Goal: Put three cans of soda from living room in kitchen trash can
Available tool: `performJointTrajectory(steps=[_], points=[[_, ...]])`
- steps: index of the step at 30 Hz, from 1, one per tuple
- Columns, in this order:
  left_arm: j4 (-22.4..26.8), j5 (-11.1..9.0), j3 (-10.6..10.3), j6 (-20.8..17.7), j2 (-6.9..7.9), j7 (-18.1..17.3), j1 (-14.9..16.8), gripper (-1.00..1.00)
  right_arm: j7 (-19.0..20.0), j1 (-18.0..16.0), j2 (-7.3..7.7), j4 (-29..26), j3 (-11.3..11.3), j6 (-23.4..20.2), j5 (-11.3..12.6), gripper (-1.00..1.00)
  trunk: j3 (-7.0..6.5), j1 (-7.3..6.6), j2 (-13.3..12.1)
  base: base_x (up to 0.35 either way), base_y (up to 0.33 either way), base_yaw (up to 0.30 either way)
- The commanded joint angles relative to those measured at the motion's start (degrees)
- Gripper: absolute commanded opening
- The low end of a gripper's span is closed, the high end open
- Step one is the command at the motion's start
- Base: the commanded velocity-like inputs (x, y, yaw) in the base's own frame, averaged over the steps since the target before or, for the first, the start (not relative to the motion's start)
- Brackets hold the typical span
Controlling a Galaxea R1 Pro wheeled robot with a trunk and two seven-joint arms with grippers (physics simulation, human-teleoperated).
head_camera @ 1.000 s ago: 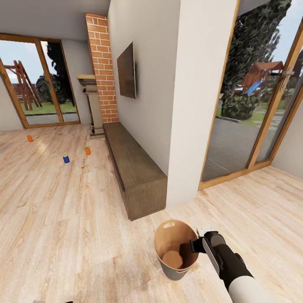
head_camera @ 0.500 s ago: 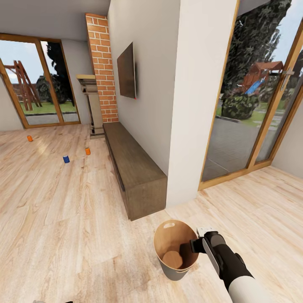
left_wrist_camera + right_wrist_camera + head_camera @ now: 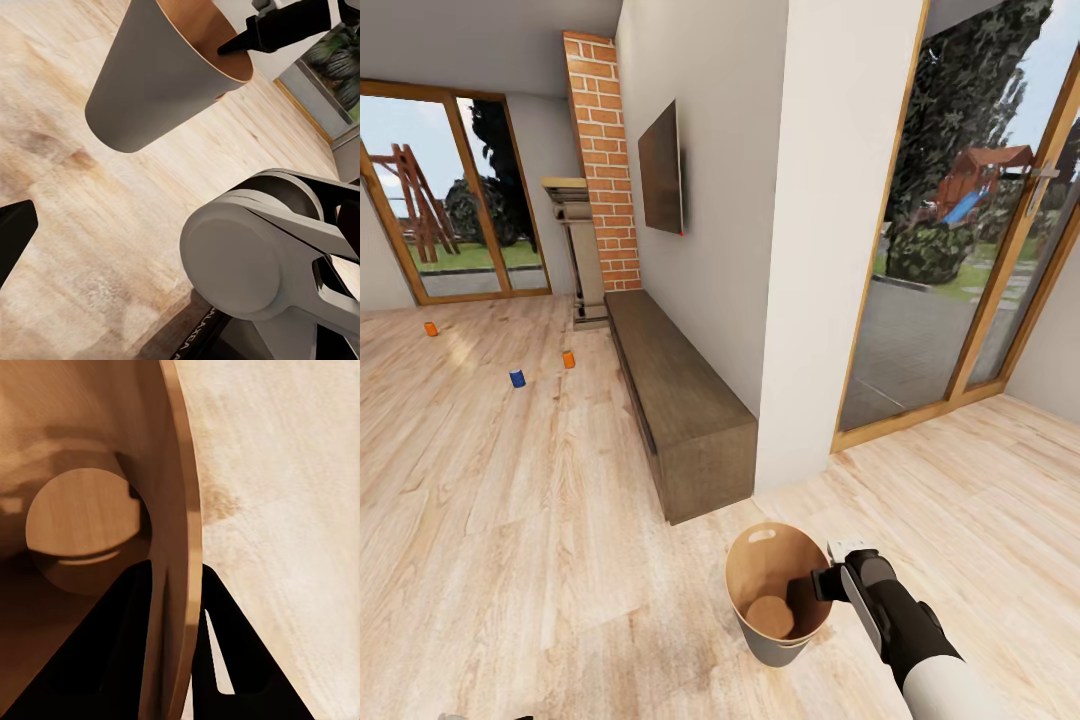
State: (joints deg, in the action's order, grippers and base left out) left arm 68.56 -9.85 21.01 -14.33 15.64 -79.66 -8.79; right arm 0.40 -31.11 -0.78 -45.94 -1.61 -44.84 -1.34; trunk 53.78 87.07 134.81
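Three cans of soda stand on the plank floor far off to the left: an orange one (image 3: 431, 328), a dark blue one (image 3: 517, 378) and another orange one (image 3: 568, 359). The trash can (image 3: 772, 645), grey outside and brown inside, is held just above the floor close in front of me, with nothing in it. My right gripper (image 3: 822, 583) is shut on its rim, one finger inside and one outside the wall (image 3: 174, 585). The left wrist view shows the bucket (image 3: 150, 82) from below and one dark fingertip (image 3: 11, 232) of my left gripper at the edge.
A long low dark-wood cabinet (image 3: 675, 400) runs along the wall ahead, ending at a white pillar (image 3: 830, 250). Beyond it are a brick fireplace (image 3: 603, 160) and a wall TV (image 3: 662, 168). Glass doors (image 3: 960, 230) stand at the right. Open floor stretches left toward the cans.
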Motion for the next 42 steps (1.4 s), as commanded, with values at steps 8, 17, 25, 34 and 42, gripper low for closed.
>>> performJointTrajectory(steps=[8, 17, 25, 34, 42], points=[[0.0, 0.0, 0.0, 0.0, 0.0, 0.03, 0.0, 1.0, 0.27, -0.01, -0.01, -0.03, 0.03, 0.02, 0.73, -1.0, -0.01, 0.0, 0.0, 0.0, 0.0, 0.0], [0.0, 0.0, 0.0, 0.0, 0.0, 0.03, 0.0, 1.0, 0.27, -0.01, -0.01, -0.03, 0.11, 0.02, 0.73, -1.0, -0.01, 0.0, 0.0, 0.0, 0.0, 0.0], [0.0, 0.0, -0.03, 0.0, 0.0, 0.03, 0.0, 1.0, 0.28, -0.01, -0.01, -0.03, 0.12, 0.02, 0.73, -1.0, -0.01, 0.0, 0.0, 0.0, 0.0, 0.0], [0.0, 0.0, -0.02, 0.0, 0.0, 0.03, 0.0, 1.0, 0.3, 0.0, -0.01, -0.03, 0.12, 0.02, 0.76, -1.0, -0.01, 0.0, 0.0, 0.0, 0.0, 0.0], [0.0, 0.0, 0.0, 0.0, 0.0, 0.03, 0.0, 1.0, 0.3, -0.01, -0.01, -0.03, 0.15, 0.02, 0.77, -1.0, -0.15, 0.0, 0.0, 0.0, 0.0, 0.0]])
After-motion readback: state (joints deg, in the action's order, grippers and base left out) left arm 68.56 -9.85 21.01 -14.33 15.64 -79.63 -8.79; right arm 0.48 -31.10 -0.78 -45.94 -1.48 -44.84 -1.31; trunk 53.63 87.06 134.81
